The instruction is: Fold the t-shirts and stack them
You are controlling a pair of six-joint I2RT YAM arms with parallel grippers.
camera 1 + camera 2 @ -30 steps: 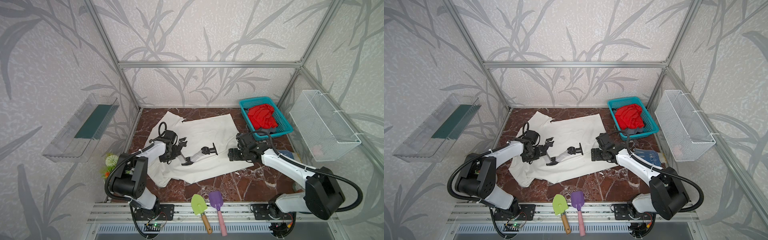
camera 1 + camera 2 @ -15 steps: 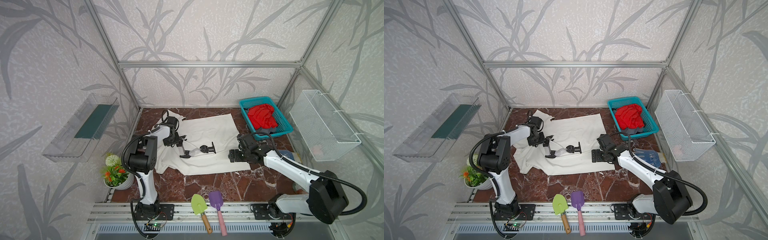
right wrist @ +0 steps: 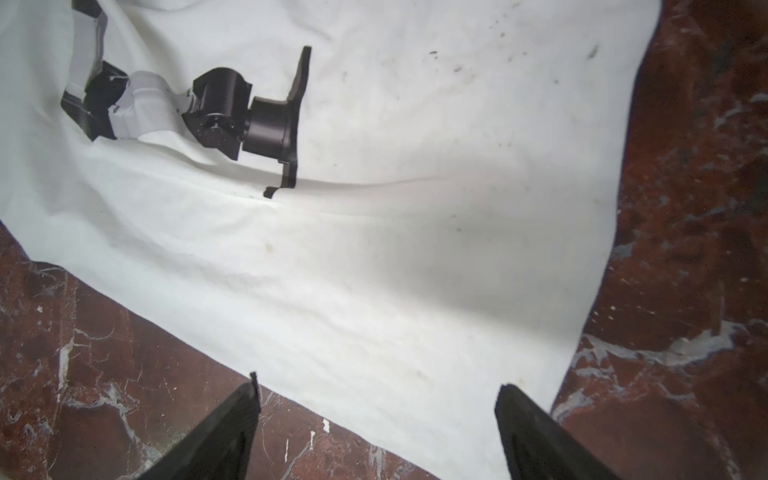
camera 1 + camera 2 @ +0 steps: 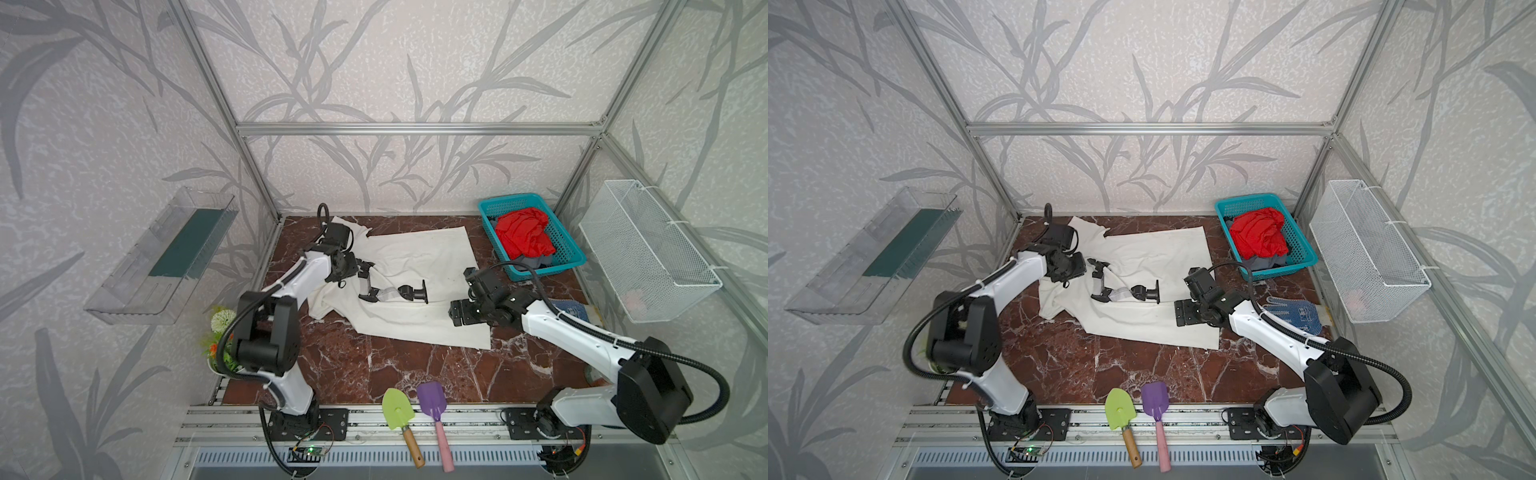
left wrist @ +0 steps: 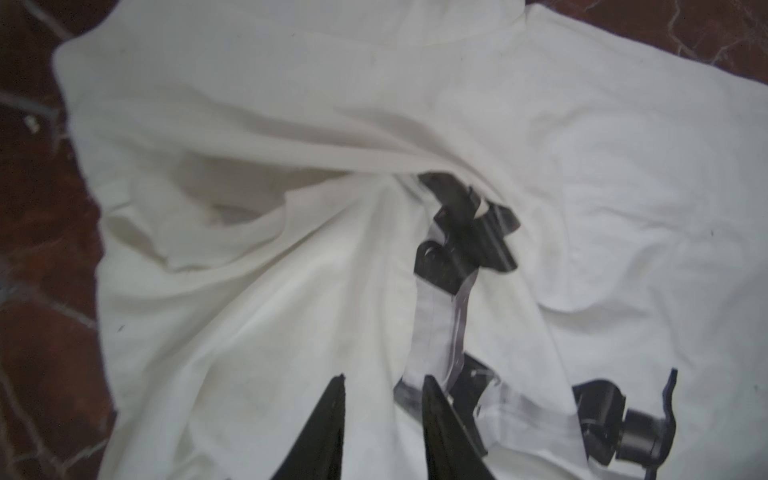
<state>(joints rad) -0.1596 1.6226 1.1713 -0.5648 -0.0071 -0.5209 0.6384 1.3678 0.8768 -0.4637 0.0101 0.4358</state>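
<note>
cream-white robot-print cloth t-shirt (image 4: 415, 257) is laid on bench (image 4: 374, 365) | left pincer (image 5: 382, 378): narrow gap, pinch cannot be told | right pincer (image 3: 376, 382) is spread wide

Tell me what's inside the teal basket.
The basket holds a crumpled red t-shirt on top. Dark grey cloth shows beneath it at the near end. The red t-shirt covers most of the basket, so anything else under it is hidden.
</note>
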